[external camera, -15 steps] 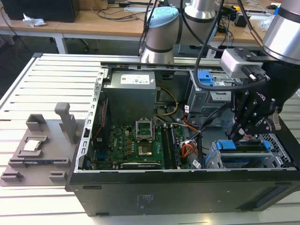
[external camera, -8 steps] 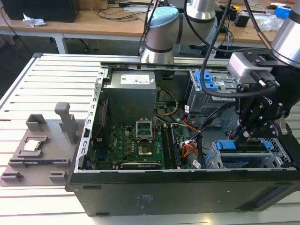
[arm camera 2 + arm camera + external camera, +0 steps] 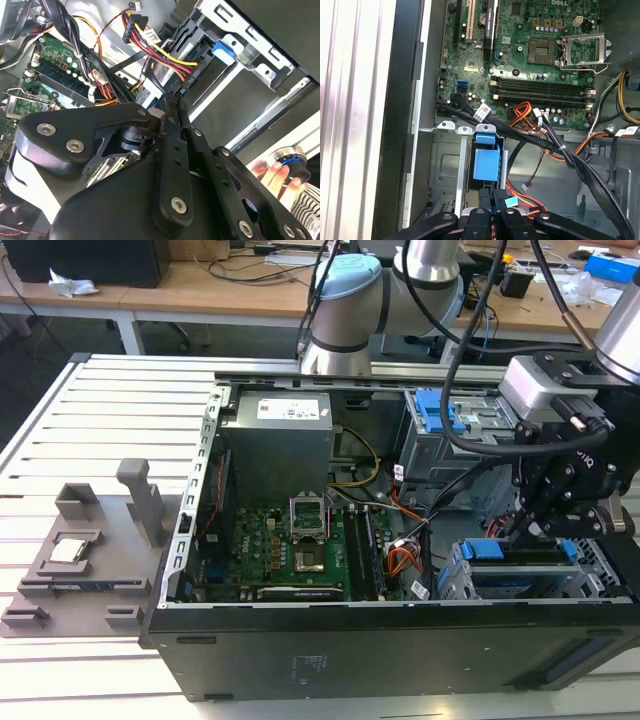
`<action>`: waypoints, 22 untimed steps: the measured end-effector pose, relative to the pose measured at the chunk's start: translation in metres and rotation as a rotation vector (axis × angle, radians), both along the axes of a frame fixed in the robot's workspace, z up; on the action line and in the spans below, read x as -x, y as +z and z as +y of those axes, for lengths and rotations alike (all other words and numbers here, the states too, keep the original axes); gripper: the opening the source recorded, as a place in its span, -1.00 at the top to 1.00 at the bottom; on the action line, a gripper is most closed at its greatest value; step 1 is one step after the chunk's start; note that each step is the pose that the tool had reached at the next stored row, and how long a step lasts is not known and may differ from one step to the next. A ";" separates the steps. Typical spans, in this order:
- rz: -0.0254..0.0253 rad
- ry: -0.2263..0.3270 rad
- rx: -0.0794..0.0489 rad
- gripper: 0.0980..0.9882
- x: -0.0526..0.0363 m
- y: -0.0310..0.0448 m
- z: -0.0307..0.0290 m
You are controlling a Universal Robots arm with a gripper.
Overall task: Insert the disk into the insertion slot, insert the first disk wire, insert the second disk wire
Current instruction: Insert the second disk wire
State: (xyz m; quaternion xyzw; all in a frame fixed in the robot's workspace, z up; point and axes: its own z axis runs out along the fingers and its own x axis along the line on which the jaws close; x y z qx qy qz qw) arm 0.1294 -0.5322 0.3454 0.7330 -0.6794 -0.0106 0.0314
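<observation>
Exterior view: the open black desktop computer case [image 3: 330, 640] lies on its side on the white slatted table [image 3: 90, 440], with the green motherboard [image 3: 285, 555] across its floor and the grey power supply box [image 3: 275, 445] behind it. At this view's right stand the taller grey cage with the blue plastic latch [image 3: 440, 415] and, nearer the case's front edge, the low grey perforated sheet-metal drive cage, the insertion slot [image 3: 590, 580]. The disk in its bright blue plastic carrier frame [image 3: 520, 552] already sits in that slot, its blue tab [image 3: 485, 162] facing me in the first wrist view. My black gripper [image 3: 525, 525] hangs right over the disk's rear edge; in both wrist views my fingers [image 3: 492, 202] lie nearly together with a small gap between them, though whether something thin is pinched there I cannot tell. Thick black cables [image 3: 555, 150] and the orange-yellow-black bundled wires [image 3: 162, 55] cross close beside my fingertips and crowd the disk's connector end. A person's hand [image 3: 277, 175] rests on a round knob outside the case in the second wrist view.
</observation>
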 end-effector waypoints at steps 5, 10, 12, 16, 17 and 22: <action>0.0006 0.000 -0.007 0.90 -0.0023 -0.0011 0.0004; 0.0040 0.000 -0.009 0.90 -0.0053 -0.0038 0.0004; 0.0047 0.000 -0.010 0.90 -0.0058 -0.0045 0.0002; 0.0068 0.000 -0.010 0.90 -0.0078 -0.0079 -0.0040; 0.0069 0.000 -0.010 0.90 -0.0080 -0.0085 -0.0041; 0.0068 0.000 -0.011 0.73 -0.0083 -0.0091 -0.0040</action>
